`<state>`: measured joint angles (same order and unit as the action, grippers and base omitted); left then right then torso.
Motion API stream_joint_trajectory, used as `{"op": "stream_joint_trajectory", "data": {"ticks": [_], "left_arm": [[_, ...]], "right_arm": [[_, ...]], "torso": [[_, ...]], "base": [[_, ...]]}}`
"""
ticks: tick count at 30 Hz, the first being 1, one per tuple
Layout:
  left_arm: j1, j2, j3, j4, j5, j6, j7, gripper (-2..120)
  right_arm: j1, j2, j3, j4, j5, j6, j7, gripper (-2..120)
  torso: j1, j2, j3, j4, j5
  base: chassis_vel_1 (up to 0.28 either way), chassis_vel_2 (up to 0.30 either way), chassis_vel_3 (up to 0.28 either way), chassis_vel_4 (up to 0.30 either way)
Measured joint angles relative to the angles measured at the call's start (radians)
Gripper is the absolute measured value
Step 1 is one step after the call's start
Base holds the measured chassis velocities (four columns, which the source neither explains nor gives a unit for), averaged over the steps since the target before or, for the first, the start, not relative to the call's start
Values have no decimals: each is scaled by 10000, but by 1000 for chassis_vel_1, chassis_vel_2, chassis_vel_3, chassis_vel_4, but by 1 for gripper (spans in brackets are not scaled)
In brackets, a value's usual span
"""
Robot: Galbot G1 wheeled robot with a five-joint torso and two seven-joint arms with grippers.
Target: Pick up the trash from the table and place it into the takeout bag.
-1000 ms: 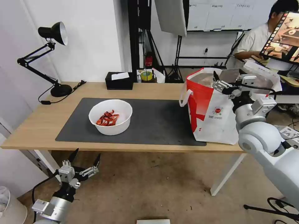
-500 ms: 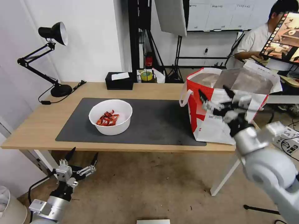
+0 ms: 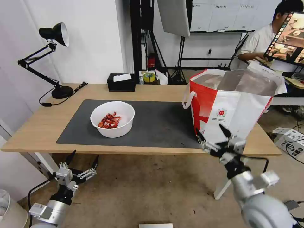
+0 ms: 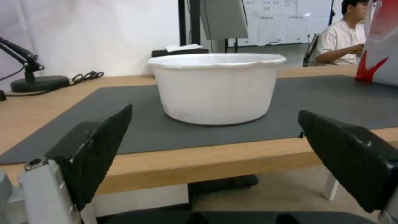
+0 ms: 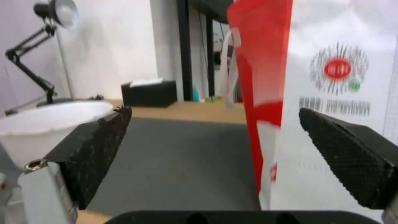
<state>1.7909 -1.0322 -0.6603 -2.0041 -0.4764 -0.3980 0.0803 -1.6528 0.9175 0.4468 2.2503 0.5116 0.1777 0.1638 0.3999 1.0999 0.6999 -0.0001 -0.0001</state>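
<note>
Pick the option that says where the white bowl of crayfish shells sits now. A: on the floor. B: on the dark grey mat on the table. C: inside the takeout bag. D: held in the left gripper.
B: the white bowl stands on the dark grey mat, apart from the takeout bag and the open, empty left gripper.

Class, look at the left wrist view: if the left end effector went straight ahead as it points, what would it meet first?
Probably the table's front edge, or it skims over it to the white bowl; height is unclear. The left end effector is open.
</note>
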Motion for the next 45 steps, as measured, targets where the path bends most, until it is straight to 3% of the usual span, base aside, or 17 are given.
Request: {"op": "stream_joint_trajectory", "data": {"ticks": [11,33,37,45], "left_arm": [[176,-40,-181,46,3,-88,17,100],[117,-17,-138,166,-62,-145,47,100],[-102,264,-172,165,-311,-43,39,100],[-1394,1506,-1,17,-1133,853,-483,100]], "right_arm": [[-439,515,-606,-984,-798,670,-163,100],[-478,776,-885,-1459,-1301,775,69,100],[-473,772,-886,-1459,-1301,775,73,100],[-467,767,-885,-1459,-1296,775,79,100]], "torso": [[1,0,1,1,1],[1,1,1,2,0],[1,1,1,2,0],[2,0,1,-1,-1]], "base": [[0,0,0,0],[0,0,0,0],[0,0,0,0],[0,0,0,0]]}}
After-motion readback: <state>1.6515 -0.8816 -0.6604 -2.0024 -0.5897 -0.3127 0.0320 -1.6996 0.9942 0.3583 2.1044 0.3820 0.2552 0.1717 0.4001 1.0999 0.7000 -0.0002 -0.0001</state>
